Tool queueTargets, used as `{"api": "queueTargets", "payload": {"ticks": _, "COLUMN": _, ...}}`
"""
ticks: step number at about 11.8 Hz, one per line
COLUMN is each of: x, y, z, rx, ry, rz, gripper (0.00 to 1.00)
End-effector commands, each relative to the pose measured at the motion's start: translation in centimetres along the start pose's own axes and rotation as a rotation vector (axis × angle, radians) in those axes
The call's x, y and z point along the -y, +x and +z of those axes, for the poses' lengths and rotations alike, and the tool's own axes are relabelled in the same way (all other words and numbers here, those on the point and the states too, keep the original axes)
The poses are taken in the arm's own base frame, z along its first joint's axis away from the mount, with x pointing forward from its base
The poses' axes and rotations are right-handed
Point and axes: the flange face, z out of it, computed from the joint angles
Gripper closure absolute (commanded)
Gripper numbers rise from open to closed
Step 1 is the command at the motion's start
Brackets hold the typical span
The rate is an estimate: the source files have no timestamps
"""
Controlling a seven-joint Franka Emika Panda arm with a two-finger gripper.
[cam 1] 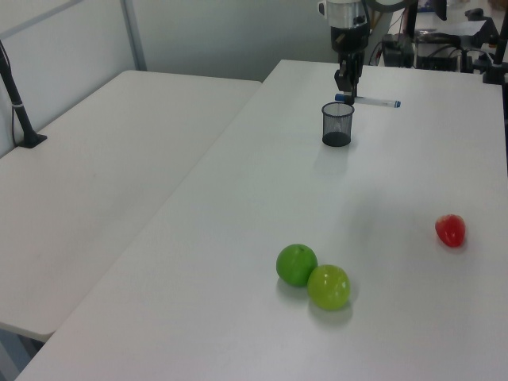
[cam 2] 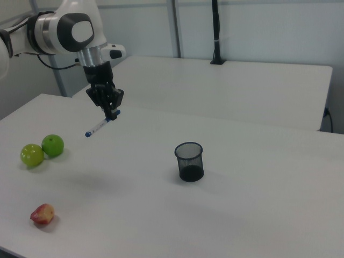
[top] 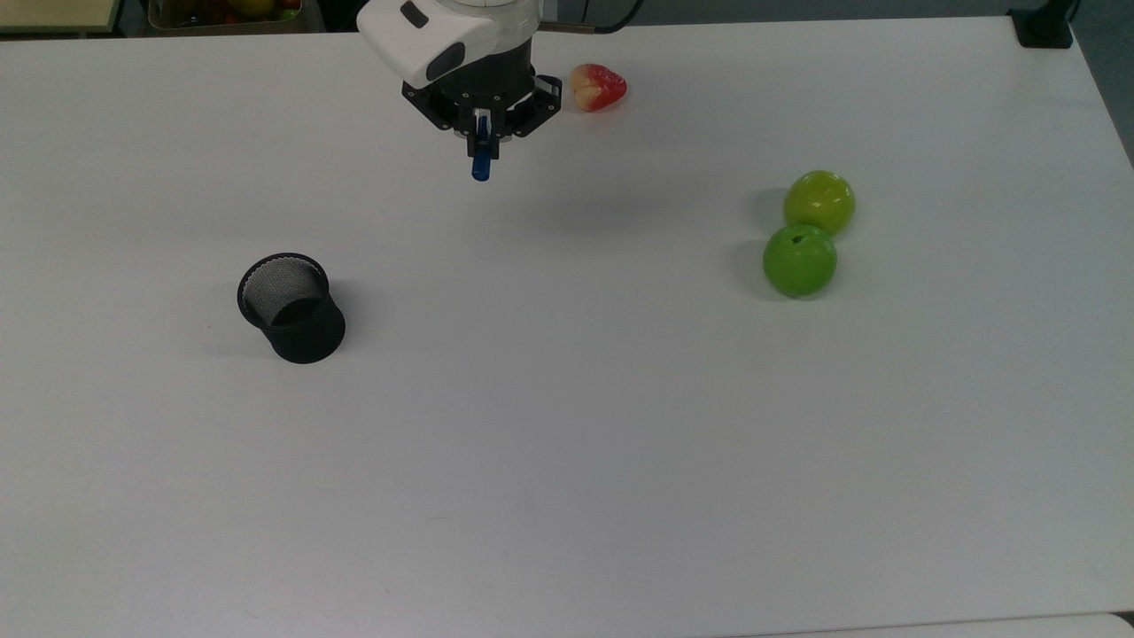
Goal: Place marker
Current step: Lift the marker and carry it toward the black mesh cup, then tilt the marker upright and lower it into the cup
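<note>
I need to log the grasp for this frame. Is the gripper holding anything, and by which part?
Yes. The gripper is shut on the marker, gripping it near its blue-capped end, so the white barrel sticks out sideways in the air above the table.

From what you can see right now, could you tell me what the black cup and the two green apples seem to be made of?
The black cup looks like fine metal mesh: its wall is see-through, with a grey weave inside. The two green apples look glossy and very uniform, with bright highlights, so possibly plastic replicas; real fruit cannot be ruled out.
</note>
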Motion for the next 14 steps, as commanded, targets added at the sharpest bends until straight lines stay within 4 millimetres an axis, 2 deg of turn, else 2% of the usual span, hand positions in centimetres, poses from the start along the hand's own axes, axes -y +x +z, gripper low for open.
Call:
{"api": "queueTargets", "payload": {"ticks": 1, "x": -3.7, "y": 0.4, "z": 0.1, "rx": -0.008, "ry": -0.008, "rz": 0.053, "gripper": 0.90}}
{"api": "queueTargets", "payload": {"ticks": 5, "x": -9.7, "y": 1.6, "z": 0.0, "rx": -0.107, "ry": -0.002, "rz": 0.088, "gripper": 0.90}}
{"api": "queueTargets", "payload": {"ticks": 8, "x": -12.7, "y": 2.8, "z": -0.6, "rx": -0.239, "ry": -0.006, "rz": 0.134, "gripper": 0.90}}
{"api": "queueTargets", "payload": {"ticks": 10, "x": -14.5, "y": 3.4, "z": -0.2, "rx": -0.327, "ry": -0.010, "rz": 0.160, "gripper": 0.90}}
{"api": "queueTargets", "payload": {"ticks": 14, "x": -17.6, "y": 3.9, "z": 1.7, "rx": -0.464, "ry": -0.026, "rz": 0.196, "gripper": 0.90}}
